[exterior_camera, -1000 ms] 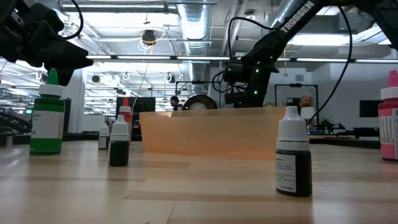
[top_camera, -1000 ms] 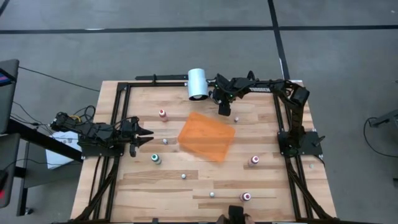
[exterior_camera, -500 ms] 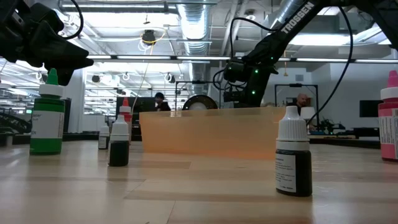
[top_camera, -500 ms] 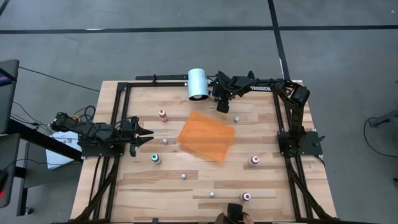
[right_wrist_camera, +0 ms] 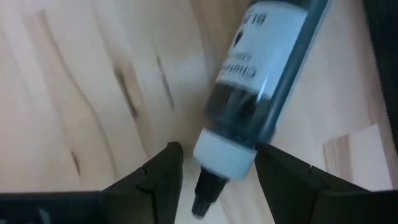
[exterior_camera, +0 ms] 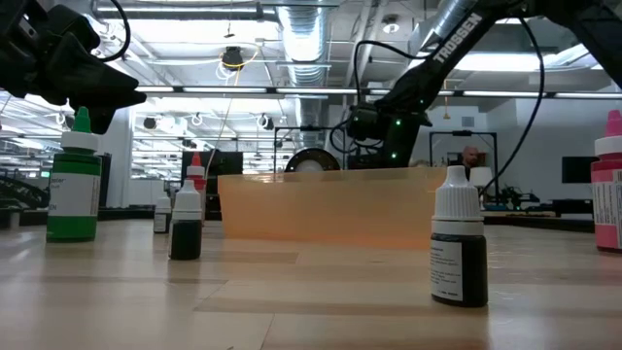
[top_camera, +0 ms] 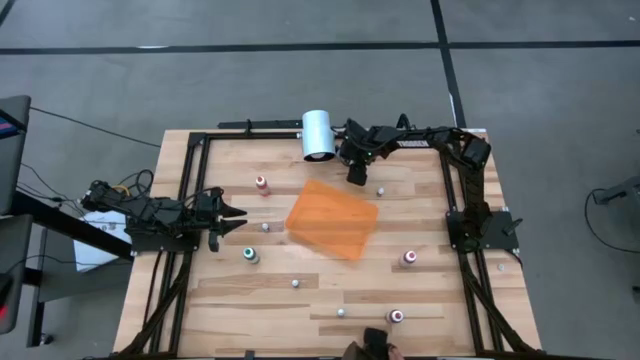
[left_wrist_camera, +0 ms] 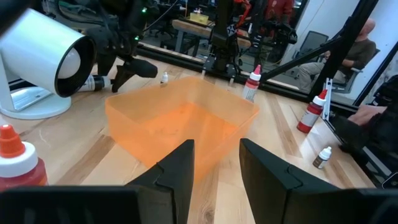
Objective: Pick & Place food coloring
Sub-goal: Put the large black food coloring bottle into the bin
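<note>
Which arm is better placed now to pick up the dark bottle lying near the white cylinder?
The right: its gripper is over the lying dark bottle, which sits between its fingers. The left gripper waits far off.

You have several food coloring bottles standing upright, well apart on the table: red-topped, green-topped, two pink-topped, and small white-capped ones. One dark bottle, pale-collared with a dark tip, lies tilted on the wood by the far edge. The dark ones show white caps up close.
</note>
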`<state>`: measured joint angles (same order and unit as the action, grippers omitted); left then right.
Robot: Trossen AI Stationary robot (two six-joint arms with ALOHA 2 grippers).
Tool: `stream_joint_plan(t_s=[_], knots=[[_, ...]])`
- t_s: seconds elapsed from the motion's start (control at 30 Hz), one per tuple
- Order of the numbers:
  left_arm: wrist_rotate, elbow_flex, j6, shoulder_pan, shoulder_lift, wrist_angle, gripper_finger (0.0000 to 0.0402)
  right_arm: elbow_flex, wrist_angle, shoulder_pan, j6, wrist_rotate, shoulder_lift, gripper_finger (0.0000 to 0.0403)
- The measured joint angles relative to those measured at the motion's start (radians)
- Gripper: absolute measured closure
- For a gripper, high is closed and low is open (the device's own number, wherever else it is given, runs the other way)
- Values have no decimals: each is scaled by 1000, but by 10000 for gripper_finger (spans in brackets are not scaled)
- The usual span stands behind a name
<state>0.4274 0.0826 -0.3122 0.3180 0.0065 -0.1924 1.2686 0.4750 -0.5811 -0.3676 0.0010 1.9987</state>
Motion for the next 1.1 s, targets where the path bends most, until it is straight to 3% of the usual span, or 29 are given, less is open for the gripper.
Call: stream_joint_plan(t_s=[0.27,0.53,0.87,1.1], knots=[[0,0,-1,0,0,0,283,0,-16,-14,48,-10,2,233],[0,0,8,0,0,-1,283,1,-10,-8,82,-6,2,289],[1,0,11,0,0,-1,283,3,24,-10,134,-2,2,262],[2,0,12,0,0,-1,283,6,78,-8,134,-1,0,291]])
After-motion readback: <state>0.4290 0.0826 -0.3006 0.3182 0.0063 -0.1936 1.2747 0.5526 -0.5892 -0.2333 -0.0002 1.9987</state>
